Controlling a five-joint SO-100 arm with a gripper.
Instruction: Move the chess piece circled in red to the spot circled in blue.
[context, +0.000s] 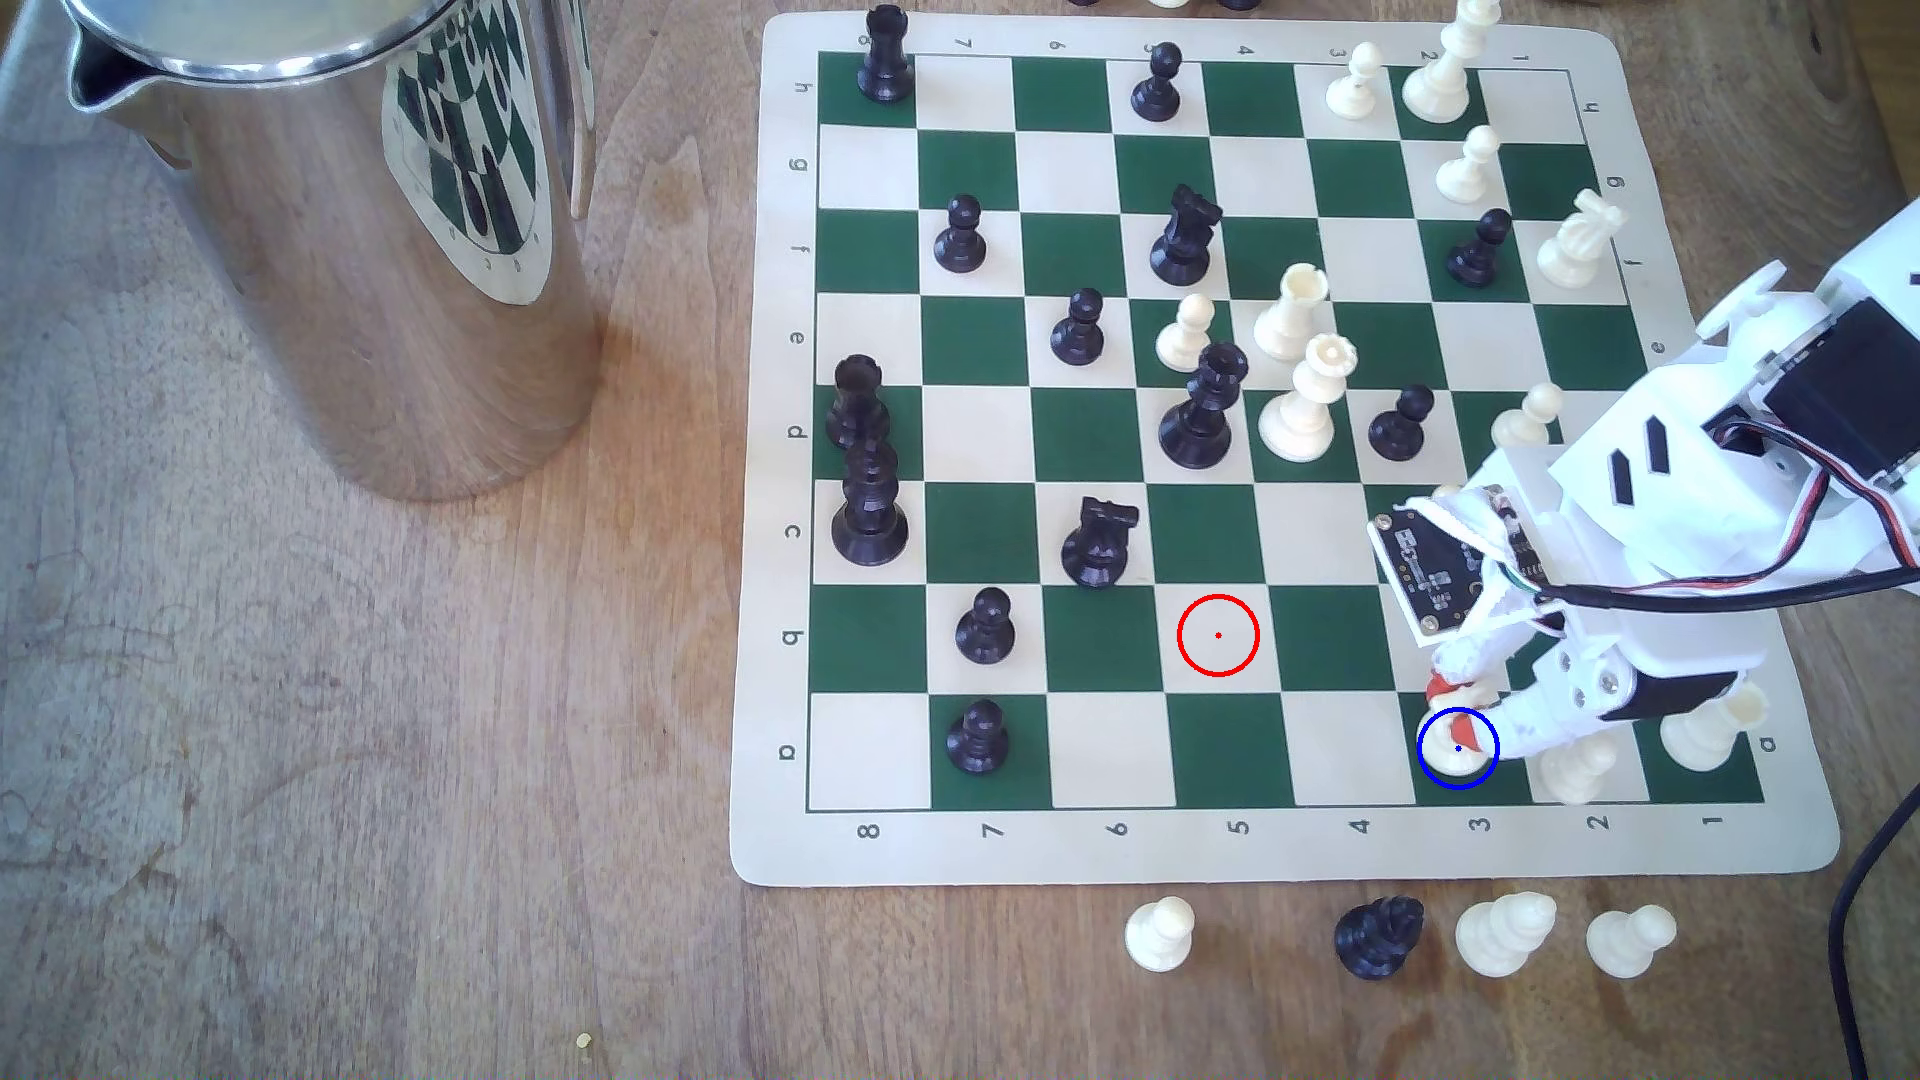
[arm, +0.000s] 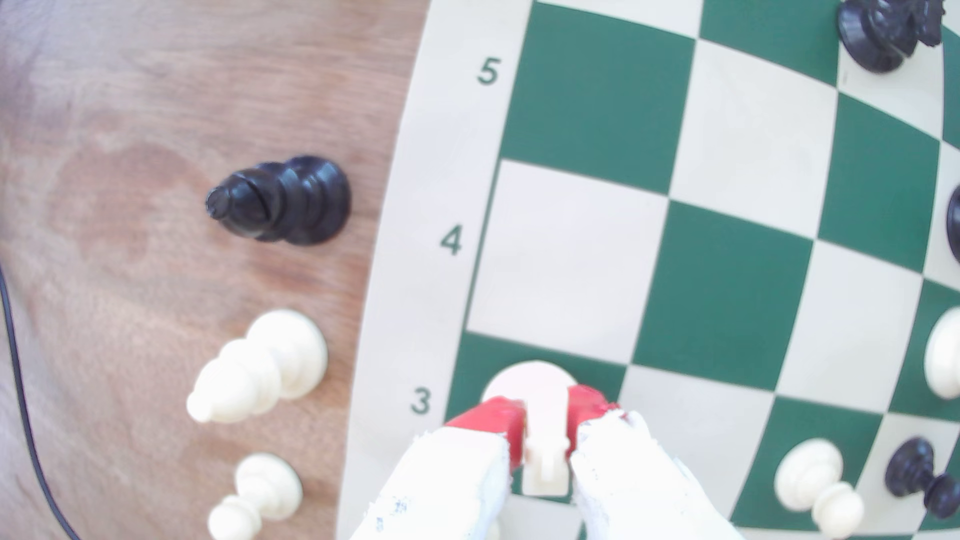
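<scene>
Worn, blotchy wood makes up the bench (context: 416, 779), with a vinyl chess board (context: 1288, 852) of cream and dark green squares laid flat on it and a polished steel jug (context: 343, 228) standing well off the board's far corner at the exterior view's left.

Taking the board as landmark: the chess piece (arm: 543, 415), a smooth cream plastic knight with a wide round base and an angular head, is at the dark green corner-row square marked 3, which is the spot (context: 1458, 750) ringed in blue. The red-ringed cream square (context: 1218, 635) two files along and one row in is bare. The white printed gripper (arm: 545, 441), its fingers (arm: 493, 420) faced with red pads, is pinching the knight's head from both sides, the head's long axis running straight along the gap between them.

What the coming move turns on: the knight is directly beneath the gripper, upright, base centred on the spot. Whether the base touches the vinyl cannot be told. If it does, a straight release and lift looks right; a cream pawn (context: 1574, 768) stands just beside, on the next square, so a sideways pull could clip it.
</scene>
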